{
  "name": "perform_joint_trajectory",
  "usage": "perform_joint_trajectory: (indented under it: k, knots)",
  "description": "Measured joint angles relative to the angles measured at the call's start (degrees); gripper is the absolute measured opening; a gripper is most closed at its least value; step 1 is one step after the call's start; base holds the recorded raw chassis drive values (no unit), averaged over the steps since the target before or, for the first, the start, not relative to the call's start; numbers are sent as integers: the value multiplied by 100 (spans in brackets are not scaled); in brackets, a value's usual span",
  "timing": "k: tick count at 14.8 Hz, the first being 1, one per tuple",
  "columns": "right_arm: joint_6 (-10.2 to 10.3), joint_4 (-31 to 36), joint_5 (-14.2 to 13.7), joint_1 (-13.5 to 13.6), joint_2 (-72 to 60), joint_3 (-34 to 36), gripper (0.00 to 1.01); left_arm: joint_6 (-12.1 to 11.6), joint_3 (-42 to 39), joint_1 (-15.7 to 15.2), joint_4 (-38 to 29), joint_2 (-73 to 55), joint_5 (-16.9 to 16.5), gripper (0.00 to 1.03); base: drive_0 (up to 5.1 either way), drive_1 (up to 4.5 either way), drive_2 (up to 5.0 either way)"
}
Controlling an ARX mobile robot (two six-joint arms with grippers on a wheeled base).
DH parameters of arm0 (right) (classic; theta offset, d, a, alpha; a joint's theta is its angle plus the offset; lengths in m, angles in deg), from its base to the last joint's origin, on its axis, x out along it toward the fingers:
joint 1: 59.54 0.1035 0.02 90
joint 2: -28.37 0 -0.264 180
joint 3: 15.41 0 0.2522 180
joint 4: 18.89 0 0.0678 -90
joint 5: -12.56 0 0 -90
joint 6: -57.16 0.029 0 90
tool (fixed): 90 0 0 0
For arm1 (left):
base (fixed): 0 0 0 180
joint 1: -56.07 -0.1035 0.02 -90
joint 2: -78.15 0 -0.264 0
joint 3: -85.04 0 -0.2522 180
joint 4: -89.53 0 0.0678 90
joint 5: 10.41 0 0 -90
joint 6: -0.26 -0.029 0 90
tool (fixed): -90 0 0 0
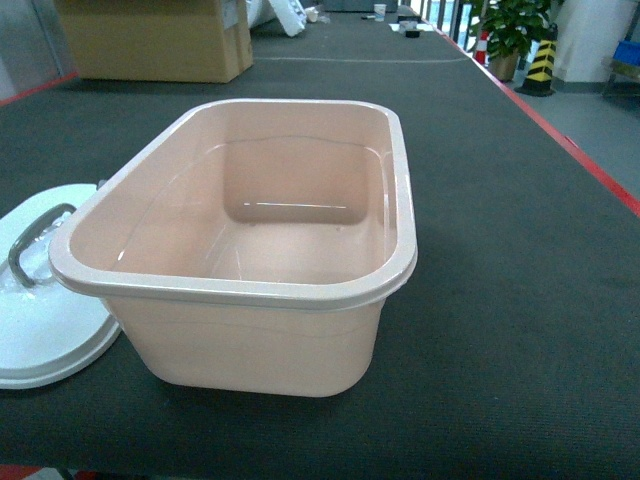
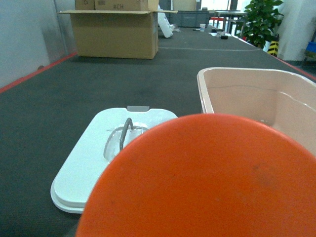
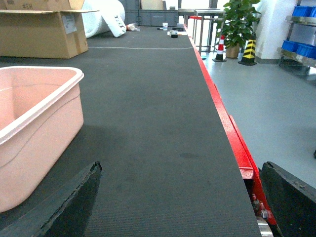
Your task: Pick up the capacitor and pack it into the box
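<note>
The box (image 1: 240,290) is a pale pink tub standing open in the middle of the dark mat, with nothing inside it. Its white lid (image 1: 40,330) with a grey handle lies flat against its left side. In the left wrist view a large round orange capacitor (image 2: 207,182) fills the lower frame right at the jaws, in front of the lid (image 2: 84,168) and the box (image 2: 247,94); it hides the left fingers. My right gripper (image 3: 180,197) is open over bare mat, to the right of the box (image 3: 39,123). Neither gripper shows in the head view.
A brown cardboard carton (image 1: 150,40) stands at the far left of the table. A red strip (image 1: 590,165) marks the table's right edge, close beside the right gripper's outer finger (image 3: 291,197). A potted plant (image 1: 510,35) stands beyond on the floor, and blue bins sit on a rack.
</note>
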Motion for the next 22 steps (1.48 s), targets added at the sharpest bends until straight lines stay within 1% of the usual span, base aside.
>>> perform_joint_trajectory:
  k: [2,3,4,5,6,7,8,9,10,11,12,13,14,15,16,18,20,21,22]
  knots:
    - [2,0,0,0,0,0,98,0,0,0,-2,0,0,43,0,0,0]
    - [0,0,7,0,0,0,98,0,2,868,-1054,-1064,1860,43,0,0,0]
    - [0,0,2,0,0,0,98,-7,2,979,-1648,-1720,2229,43,0,0,0]
    - [0,0,0,0,0,0,98,-24,26,1036,-2629,-2629,2361,43,0,0,0]
    - [2,0,2,0,0,0,98,-44,170,1154,-3560,-3602,2341,43,0,0,0]
    - [0,0,2,0,2,0,98,-160,608,1305,-4612,-4787,2205,43,0,0,0]
    - [0,-2,2,0,0,0,98,-286,1235,1471,-5460,-5910,2055,43,0,0,0]
    - [0,-2,0,0,0,0,98,-339,1899,1641,-5919,-6857,1947,43,0,0,0]
    - [2,-2,2,0,0,0,98,-400,2450,1812,-6028,-7573,1869,43,0,0,0]
    - [0,0,2,0,0,0,98,-463,2951,1993,-6028,-8240,1788,43,0,0,0]
    - [0,-2,0,0,0,0,98,-472,3510,2173,-5939,-8942,1727,43,0,0,0]
    - [0,-2,0,0,0,0,98,-428,4019,2321,-5707,-9512,1626,43,0,0,0]
    - [0,0,0,0,0,0,98,-358,4363,2435,-5576,-9925,1550,43,0,0,0]
    - [2,-2,2,0,0,0,98,-291,4472,2503,-5552,-10089,1528,51,0,0,0]
    - [0,0,2,0,0,0,98,-273,4476,2531,-5528,-10129,1537,60,0,0,0]
    - [2,0,2,0,0,0,98,-254,4489,2522,-5580,-10111,1547,81,0,0,0]
    - [0,0,2,0,0,0,98,-219,4492,2500,-5569,-10111,1558,99,0,0,0]
    - [2,0,2,0,0,0,98,-192,4492,2492,-5569,-10111,1565,98,0,0,0]
    - [2,0,2,0,0,0,98,-63,4437,2433,-5355,-9993,1707,98,0,0,0]
